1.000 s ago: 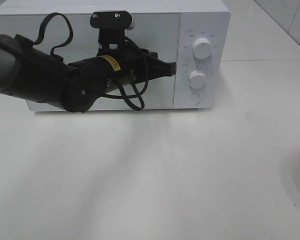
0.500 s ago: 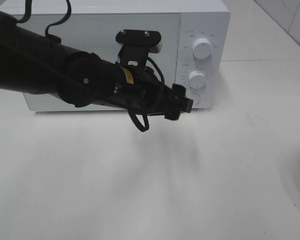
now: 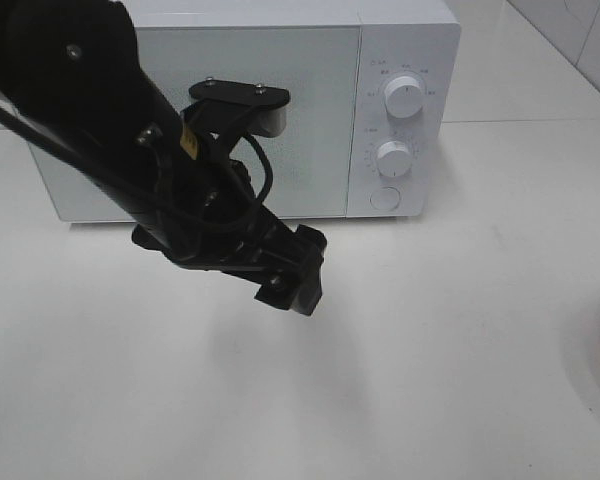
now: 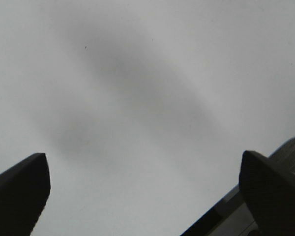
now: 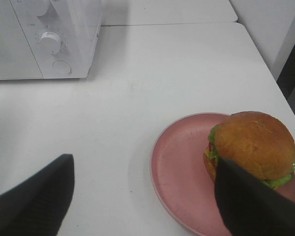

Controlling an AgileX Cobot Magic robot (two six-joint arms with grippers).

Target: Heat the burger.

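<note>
burger look: your burger [image 5: 253, 147] has a glossy golden-brown bun on top, green lettuce poking out at the edges, and a bit of yellow and red just showing under the bun. It's narrower than the pink plate [image 5: 179, 172] it sits on.
burger spot: in the right wrist view it's right by the right end effector [image 5: 142, 196], partly tucked behind one dark fingertip, off toward that finger's side. In the high view only a sliver of the plate shows at the frame edge, well apart from the left end effector [image 3: 292, 275].
which way it points: sitting upright, bun up, so the tall axis runs straight up from the plate. It's round, so no real front to call.
right end effector: spread wide, nothing between the fingers, hanging over the table [image 5: 152, 78] with the plate just beyond.
left end effector: wide open too, only bare table between the tips in its own view.
what changed: your left arm has swung away from the microwave [image 3: 280, 100] front, where it was up by the door and the round button a moment ago. It now angles down over the table in front of the door. The door looks shut.
</note>
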